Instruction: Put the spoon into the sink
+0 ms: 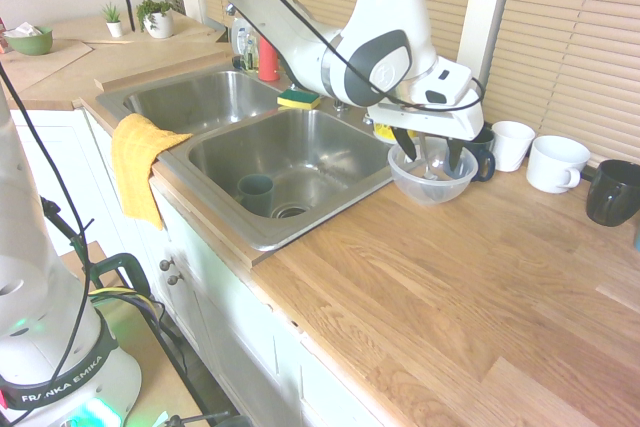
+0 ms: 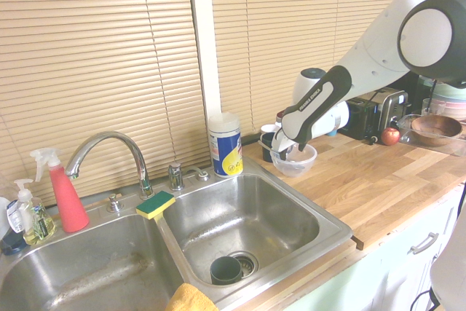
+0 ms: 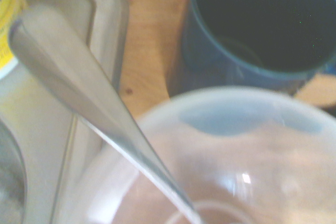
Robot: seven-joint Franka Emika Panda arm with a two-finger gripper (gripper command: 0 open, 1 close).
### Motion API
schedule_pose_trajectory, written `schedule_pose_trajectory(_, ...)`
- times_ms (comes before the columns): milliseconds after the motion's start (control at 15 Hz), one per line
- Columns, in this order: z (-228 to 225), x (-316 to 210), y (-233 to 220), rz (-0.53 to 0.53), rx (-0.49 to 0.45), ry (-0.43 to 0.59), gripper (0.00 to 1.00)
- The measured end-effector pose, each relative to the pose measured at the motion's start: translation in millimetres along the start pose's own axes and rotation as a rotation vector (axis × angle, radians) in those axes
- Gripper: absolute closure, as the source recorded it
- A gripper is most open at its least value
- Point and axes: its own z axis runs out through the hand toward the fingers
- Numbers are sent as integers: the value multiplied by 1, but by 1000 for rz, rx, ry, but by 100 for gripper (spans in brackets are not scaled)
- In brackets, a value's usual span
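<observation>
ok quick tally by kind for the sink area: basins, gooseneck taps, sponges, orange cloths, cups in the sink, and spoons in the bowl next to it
basins: 2
gooseneck taps: 1
sponges: 1
orange cloths: 1
cups in the sink: 1
spoons in the bowl: 1
total: 7

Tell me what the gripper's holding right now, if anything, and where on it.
Nothing: the gripper is open around the spoon, which leans in the bowl.

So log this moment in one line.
pincer: open | spoon: in clear bowl | sink: spoon not in yet
</observation>
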Motion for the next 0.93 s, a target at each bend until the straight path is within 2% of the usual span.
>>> schedule_pose_trajectory(467, 34, -8, -20, -54, -22, 23, 100)
schedule_pose_trajectory(933, 39, -4, -20, -50, -35, 38, 100)
